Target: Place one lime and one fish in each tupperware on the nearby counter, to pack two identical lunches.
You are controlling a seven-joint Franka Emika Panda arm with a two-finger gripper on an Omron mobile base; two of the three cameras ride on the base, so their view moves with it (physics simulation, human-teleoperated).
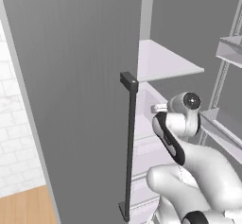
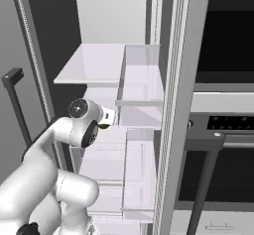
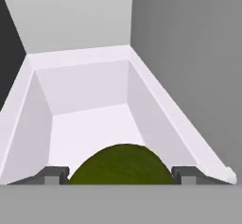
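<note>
A dark yellow-green lime (image 3: 120,164) sits between my gripper's (image 3: 121,176) two dark fingertips (image 3: 56,175), touching both, so the jaws are shut on it. The lime hangs over the near end of a white fridge drawer (image 3: 90,83). From the right base view, a sliver of the lime (image 2: 104,125) shows at the front of my hand, inside the open fridge below a glass shelf (image 2: 94,63). The fish and the tupperware are out of view.
The open grey fridge door (image 1: 71,100) with its dark vertical handle (image 1: 128,142) stands close on my left. Clear door bins (image 2: 141,88) hang on the right. A black oven (image 2: 225,125) is beyond them. Tan wood (image 1: 23,209) lies under a white tile wall.
</note>
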